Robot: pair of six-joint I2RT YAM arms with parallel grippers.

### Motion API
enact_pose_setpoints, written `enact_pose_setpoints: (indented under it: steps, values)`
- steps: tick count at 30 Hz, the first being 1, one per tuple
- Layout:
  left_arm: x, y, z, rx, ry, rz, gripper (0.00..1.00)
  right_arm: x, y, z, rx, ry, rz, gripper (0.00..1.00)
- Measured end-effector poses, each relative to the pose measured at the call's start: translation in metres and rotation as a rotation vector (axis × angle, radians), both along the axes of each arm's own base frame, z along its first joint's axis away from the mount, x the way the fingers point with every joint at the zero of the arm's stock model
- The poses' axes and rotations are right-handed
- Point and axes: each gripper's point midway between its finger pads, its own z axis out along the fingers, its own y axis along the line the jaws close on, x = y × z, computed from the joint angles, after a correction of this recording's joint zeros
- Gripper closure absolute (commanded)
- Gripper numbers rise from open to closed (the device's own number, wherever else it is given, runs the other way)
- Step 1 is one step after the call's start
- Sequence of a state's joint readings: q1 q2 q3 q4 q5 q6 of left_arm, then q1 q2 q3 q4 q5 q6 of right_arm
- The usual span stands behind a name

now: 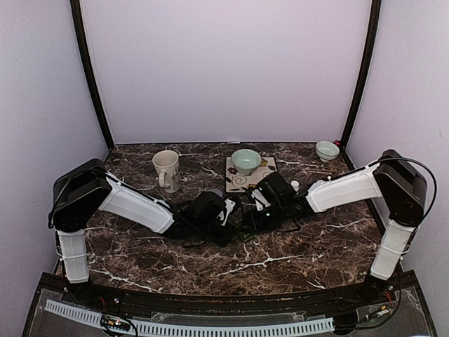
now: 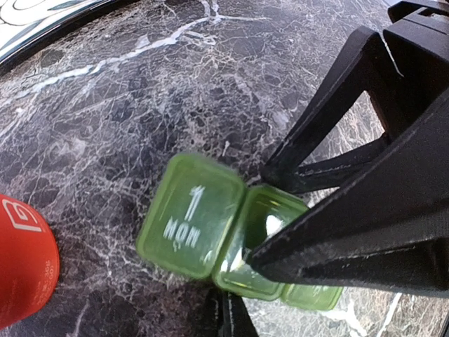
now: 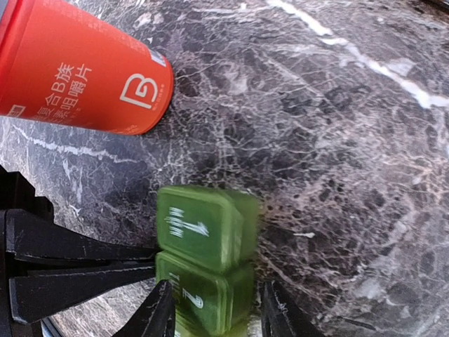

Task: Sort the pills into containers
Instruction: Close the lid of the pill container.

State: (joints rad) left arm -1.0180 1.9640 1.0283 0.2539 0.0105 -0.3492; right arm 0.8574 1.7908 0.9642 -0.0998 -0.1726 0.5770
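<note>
The containers, a small green strip of joined square boxes, lie on the dark marble. The lids read "1 MON" and "2". My right gripper is open and straddles the second box, with a small gap beside one finger. From the left wrist its black fingers cross that box. My left gripper is shut, its tip against the strip's near edge, and its fingers point at the seam between the two boxes. Both grippers meet mid-table. No pills can be made out; a white spot in the second box may be glare.
A red bottle stands upright close to the strip. Farther back stand a beige mug, a pale green bowl on a patterned tile, a small bowl in the right corner, and a small white object.
</note>
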Motion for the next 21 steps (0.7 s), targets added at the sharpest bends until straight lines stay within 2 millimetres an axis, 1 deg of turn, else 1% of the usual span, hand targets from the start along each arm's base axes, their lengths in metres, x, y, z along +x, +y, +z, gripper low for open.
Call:
enact_pose_setpoints:
  steps: [6, 10, 13, 18, 21]
  values:
    - [0.001, 0.0, 0.0, 0.0, 0.0, 0.002, 1.0, 0.0, 0.005, -0.005, 0.008, 0.011, 0.015, 0.57]
    - [0.001, 0.0, 0.0, -0.001, 0.0, 0.002, 1.0, 0.001, 0.008, -0.005, 0.016, 0.01, 0.021, 0.59]
    - [0.001, 0.0, 0.0, -0.001, 0.0, 0.002, 1.0, 0.001, 0.008, -0.006, 0.017, 0.009, 0.023, 0.64]
    - [0.001, 0.0, 0.0, -0.003, -0.001, 0.002, 1.0, 0.001, 0.01, -0.006, 0.026, 0.014, 0.023, 0.8]
    - [0.001, 0.0, 0.0, -0.004, -0.002, 0.003, 1.0, 0.001, 0.011, -0.006, 0.029, 0.02, 0.016, 0.84]
